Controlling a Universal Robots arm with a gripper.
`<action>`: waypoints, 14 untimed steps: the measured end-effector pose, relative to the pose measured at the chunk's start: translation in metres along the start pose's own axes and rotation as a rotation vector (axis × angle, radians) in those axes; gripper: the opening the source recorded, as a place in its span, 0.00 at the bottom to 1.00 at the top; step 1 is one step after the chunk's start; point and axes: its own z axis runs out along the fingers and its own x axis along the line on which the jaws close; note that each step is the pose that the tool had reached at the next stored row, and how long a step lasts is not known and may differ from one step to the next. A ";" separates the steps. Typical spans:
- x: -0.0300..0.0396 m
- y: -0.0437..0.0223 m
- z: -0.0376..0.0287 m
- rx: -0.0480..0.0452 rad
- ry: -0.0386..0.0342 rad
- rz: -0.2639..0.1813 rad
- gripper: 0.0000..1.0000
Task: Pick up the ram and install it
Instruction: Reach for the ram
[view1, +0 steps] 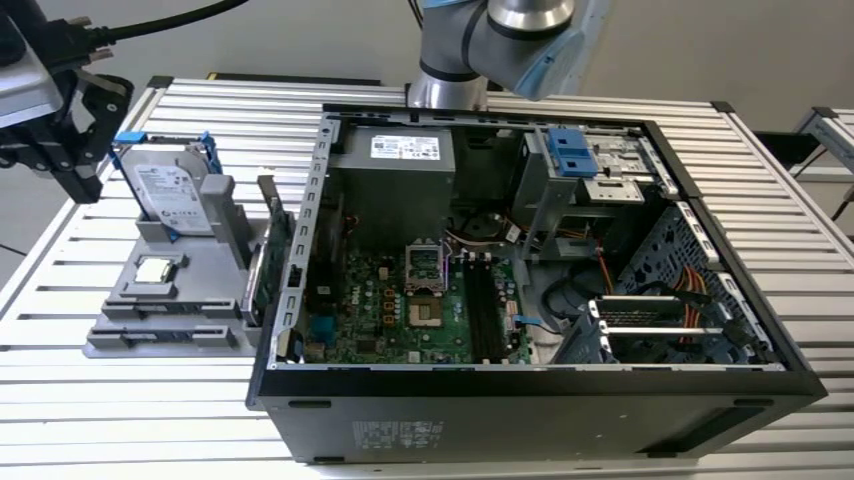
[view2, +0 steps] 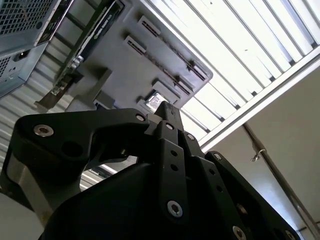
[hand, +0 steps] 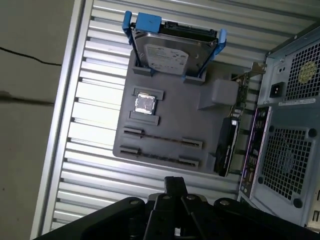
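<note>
Black gripper (view1: 80, 180) hovers near the hard drive (view1: 171, 195); grey tray (view1: 120, 335) holds it

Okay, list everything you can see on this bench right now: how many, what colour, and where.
table: one, silver, slatted, under everything.
computer case: one, black, side open, middle of the table.
motherboard: one, green, flat inside the case.
fixture: one, grey, beside the case on the exterior view's left.
hard drive: one, silver in a blue bracket, upright in the fixture.
processor chip: one, silver, flat on the fixture.
expansion card: one, dark, on edge between fixture and case.
robot arm: one, silver and light blue, behind the case.
gripper: one, black, above the table near the fixture.
</note>
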 end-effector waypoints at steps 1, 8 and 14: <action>0.0000 0.0000 0.0000 0.0000 0.0002 -0.006 0.00; 0.0000 0.0000 0.0000 -0.0001 0.0024 -0.050 0.00; 0.0000 0.0000 0.0000 -0.0003 0.0045 -0.093 0.00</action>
